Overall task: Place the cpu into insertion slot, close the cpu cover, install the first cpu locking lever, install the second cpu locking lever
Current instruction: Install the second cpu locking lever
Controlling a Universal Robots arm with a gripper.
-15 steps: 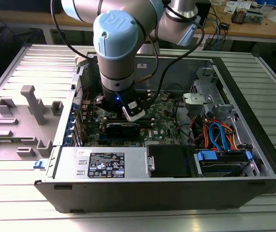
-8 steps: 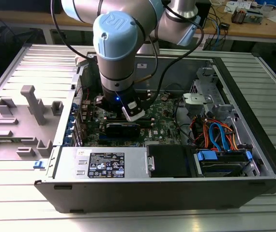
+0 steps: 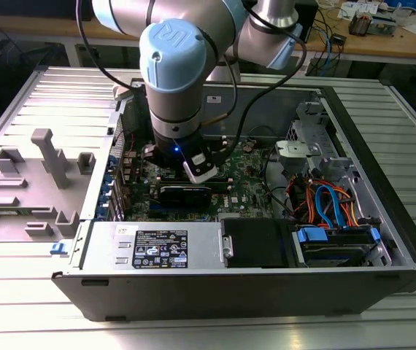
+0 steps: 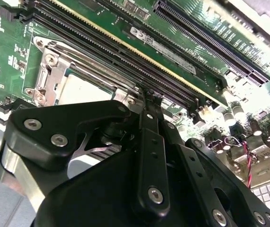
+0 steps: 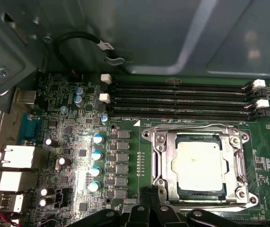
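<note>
Hovering just beside the insertion slot [image 5: 199,165], the tool [image 4: 147,101] grips nothing, fingers nearly together; the cpu [image 5: 197,164] sits inside under the closed cpu cover [image 5: 161,163].

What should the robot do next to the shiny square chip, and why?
Probably press a locking lever down. The cpu already sits in the insertion slot, the cpu cover looks closed around it, and the gripper hangs right at the slot's edge.

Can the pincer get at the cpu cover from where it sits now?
Probably yes. The pincer hangs right at the edge of the cpu cover, which lies flat over the cpu, with nothing standing between them.
</note>
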